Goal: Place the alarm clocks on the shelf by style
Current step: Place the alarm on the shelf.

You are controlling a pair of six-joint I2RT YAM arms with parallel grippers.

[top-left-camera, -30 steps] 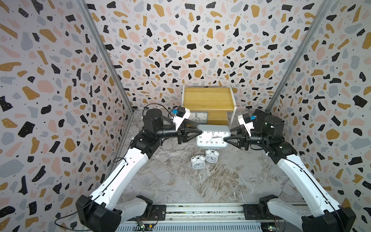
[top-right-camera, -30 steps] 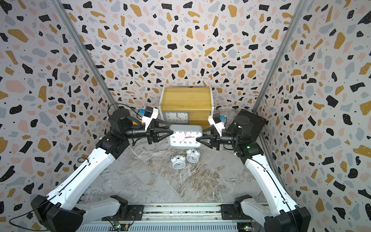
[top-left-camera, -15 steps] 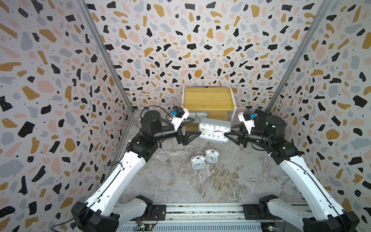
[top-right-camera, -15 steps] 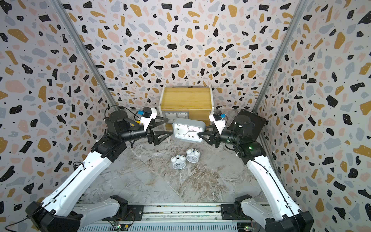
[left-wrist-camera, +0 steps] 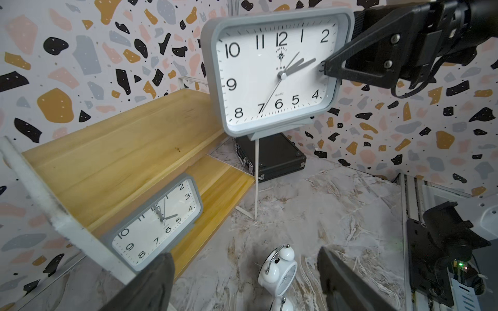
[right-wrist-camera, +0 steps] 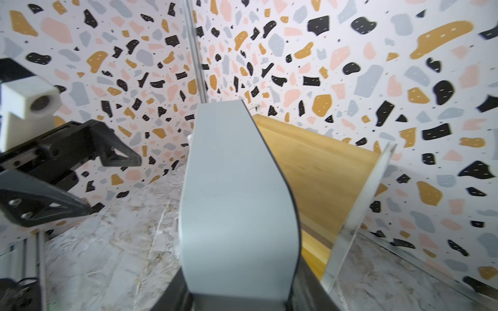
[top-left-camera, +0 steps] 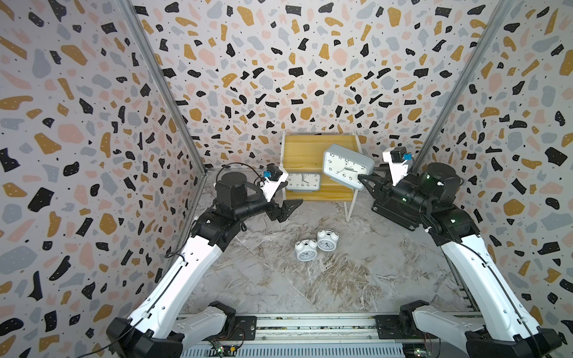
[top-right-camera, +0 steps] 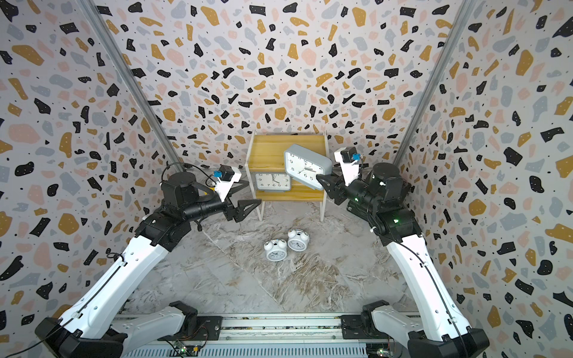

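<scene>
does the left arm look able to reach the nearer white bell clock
Likely yes: the left gripper is open and empty, and the white bell clock lies unobstructed on the floor near it.

We see terrazzo-print walls (top-left-camera: 279, 62) closing three sides of marble-look floor (top-left-camera: 273, 285). Aluminium corner posts (top-left-camera: 158, 77) rise from floor's far corners. Black latched case (left-wrist-camera: 272, 156) on floor, by back wall. Light even, soft.

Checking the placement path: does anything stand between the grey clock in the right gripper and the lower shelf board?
Nothing visible does. The right gripper holds the grey rectangular clock tilted near the shelf's right end; the lower board beside the shelved grey clock is bare.
</scene>
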